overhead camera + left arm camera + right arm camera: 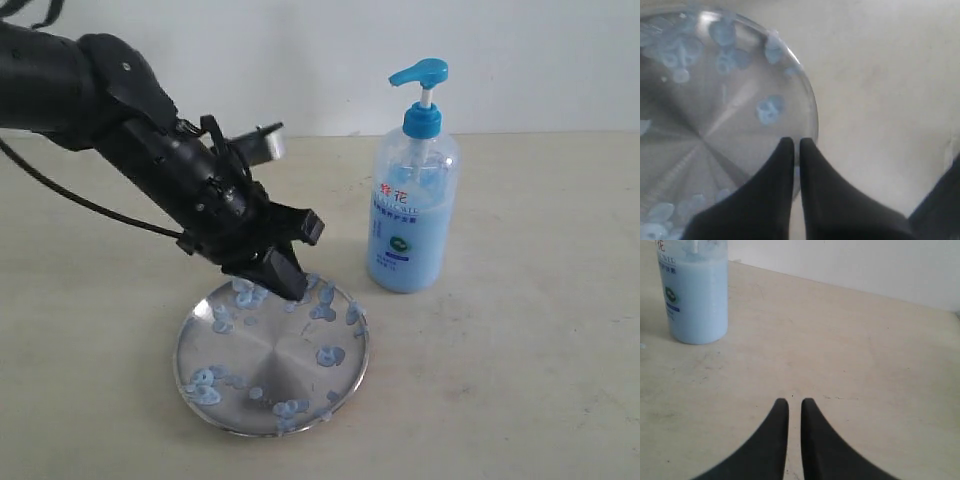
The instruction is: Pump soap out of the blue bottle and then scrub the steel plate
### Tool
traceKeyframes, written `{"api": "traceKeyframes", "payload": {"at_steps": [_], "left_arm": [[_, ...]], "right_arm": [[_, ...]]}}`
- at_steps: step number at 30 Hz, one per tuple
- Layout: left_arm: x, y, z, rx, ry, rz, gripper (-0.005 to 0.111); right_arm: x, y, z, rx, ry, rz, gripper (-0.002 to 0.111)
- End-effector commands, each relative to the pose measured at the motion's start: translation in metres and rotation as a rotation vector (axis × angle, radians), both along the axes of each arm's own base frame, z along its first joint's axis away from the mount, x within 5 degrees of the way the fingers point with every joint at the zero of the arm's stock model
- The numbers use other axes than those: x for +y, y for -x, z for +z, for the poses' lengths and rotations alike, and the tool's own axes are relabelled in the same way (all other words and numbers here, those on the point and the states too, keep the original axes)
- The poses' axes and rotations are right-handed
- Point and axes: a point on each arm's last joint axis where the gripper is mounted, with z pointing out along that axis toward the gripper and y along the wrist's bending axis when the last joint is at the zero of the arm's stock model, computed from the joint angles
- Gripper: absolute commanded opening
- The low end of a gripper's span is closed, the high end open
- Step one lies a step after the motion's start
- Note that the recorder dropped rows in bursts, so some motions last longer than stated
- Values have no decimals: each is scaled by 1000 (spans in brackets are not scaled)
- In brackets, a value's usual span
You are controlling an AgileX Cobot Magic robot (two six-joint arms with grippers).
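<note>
Your left end effector (pixel 289 284), pressed together, hangs at the far rim of the steel plate (pixel 285 365) on the table (pixel 540 350). The plate's middle lies below it, on the near side. Your right end effector (pixel 795 401), also pressed together, is farther away.

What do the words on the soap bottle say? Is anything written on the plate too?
"花": a red character on the blue bottle. The red character before it is too blurred to read.
Small line under the red characters: too blurred to read.
Green logo: a round sign. The print around it is too small to read.
Steel plate: no writing shows.
</note>
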Motion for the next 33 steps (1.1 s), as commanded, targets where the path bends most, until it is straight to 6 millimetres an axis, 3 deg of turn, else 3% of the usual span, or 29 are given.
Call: {"api": "traceKeyframes", "payload": {"at_steps": [1,3,4,5,7,8,9,11,12,15,17,19,20,22,25,28,30,33], "left_arm": [[10,7,-4,153,-202,-301,4],[20,-10,2,3,-346,-206,4],[11,-25,4,-125,-259,-100,4],[2,-28,3,-161,-172,-101,4],[-12,-11,-2,-52,13,-331,4],[-7,3,-3,38,6,-509,4],[2,2,-7,23,-95,-545,4],[25,-7,-3,-21,-384,-442,4],[24,-26,-1,-182,-417,-251,4],[4,-39,0,-290,-222,-109,4],[-12,-28,-7,-233,-79,-267,4],[-12,-9,-15,-134,-15,-558,4],[-6,0,-17,-66,-29,-688,4],[5,0,-23,-37,-160,-739,4],[17,-22,-29,-160,-389,-530,4],[0,-43,-30,-225,-257,-86,4],[-10,-36,-33,-178,-150,-173,4],[-10,-8,-33,-61,-47,-591,4]], "right_arm": [[0,0,1,-7,9,-2,0],[0,0,1,-7,9,-2,0],[0,0,1,-7,9,-2,0],[0,0,1,-7,9,-2,0],[0,0,1,-7,9,-2,0],[0,0,1,-7,9,-2,0],[0,0,1,-7,9,-2,0],[0,0,1,-7,9,-2,0],[0,0,1,-7,9,-2,0],[0,0,1,-7,9,-2,0],[0,0,1,-7,9,-2,0],[0,0,1,-7,9,-2,0],[0,0,1,-7,9,-2,0],[0,0,1,-7,9,-2,0],[0,0,1,-7,9,-2,0],[0,0,1,-7,9,-2,0],[0,0,1,-7,9,-2,0],[0,0,1,-7,9,-2,0]]}}
